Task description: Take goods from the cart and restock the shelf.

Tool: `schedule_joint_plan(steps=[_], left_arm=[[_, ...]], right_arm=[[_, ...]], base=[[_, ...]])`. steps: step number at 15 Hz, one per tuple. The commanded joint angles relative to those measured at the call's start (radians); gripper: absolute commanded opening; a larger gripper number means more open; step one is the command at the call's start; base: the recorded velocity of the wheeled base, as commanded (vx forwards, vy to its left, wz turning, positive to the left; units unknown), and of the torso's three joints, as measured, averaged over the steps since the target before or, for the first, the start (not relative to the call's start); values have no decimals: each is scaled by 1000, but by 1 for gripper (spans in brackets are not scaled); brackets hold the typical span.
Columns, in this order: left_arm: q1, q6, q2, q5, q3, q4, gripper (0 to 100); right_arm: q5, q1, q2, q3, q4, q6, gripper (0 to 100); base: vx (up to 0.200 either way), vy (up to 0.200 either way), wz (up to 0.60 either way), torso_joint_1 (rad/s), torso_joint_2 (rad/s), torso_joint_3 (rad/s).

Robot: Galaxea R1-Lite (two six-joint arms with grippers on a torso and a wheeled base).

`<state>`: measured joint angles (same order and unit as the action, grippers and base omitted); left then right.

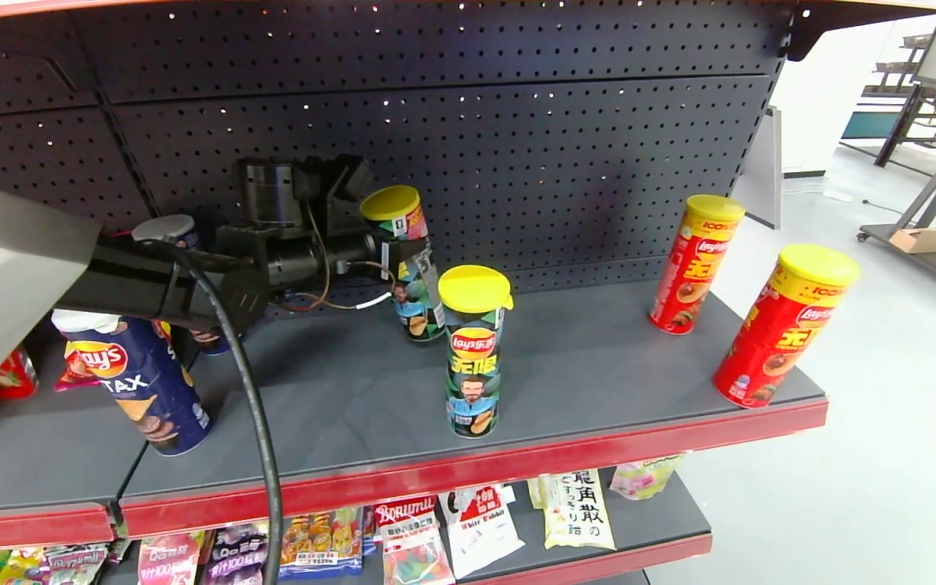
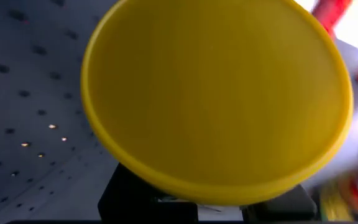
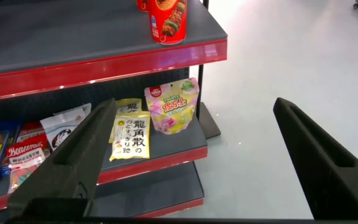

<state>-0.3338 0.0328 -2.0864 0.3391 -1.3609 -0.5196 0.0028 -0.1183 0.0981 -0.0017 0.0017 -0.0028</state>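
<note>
The green chip can (image 1: 391, 205) is at the back of the shelf (image 1: 598, 382). The left claw (image 1: 405, 246) is clamped around its upper body and covers part of the label. Whether the can's base touches the shelf is hard to tell. Its yellow lid (image 2: 216, 99) sits close under the wrist camera, hiding the fingers. A second green can (image 1: 474, 349) stands just in front of that claw. The right claw (image 3: 194, 106) is spread wide apart beside the lower shelf (image 3: 166, 155).

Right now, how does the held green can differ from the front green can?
The held can sits in the left gripper; the front can stands free. The held can is back by the pegboard; the front can is near the shelf edge. Both are yellow-lidded with the same green print.
</note>
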Motion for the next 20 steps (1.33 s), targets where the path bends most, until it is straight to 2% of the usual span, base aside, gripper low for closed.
schedule_joint_plan(steps=[1,3,11,20], left_arm=[[-16,-1,-29,-5,-18,0,0],[-21,-4,-54,-26,-46,-11,0],[-36,-7,-118,-25,-83,-69,0],[-56,-4,-152,-25,-103,-85,0]], right_arm=[[0,0,2,0,0,0,100],[0,0,2,0,0,0,100],[0,0,2,0,0,0,100],[0,0,2,0,0,0,100]], base=[[0,0,0,0,0,0],[0,0,0,0,0,0],[0,0,0,0,0,0],[0,0,0,0,0,0]])
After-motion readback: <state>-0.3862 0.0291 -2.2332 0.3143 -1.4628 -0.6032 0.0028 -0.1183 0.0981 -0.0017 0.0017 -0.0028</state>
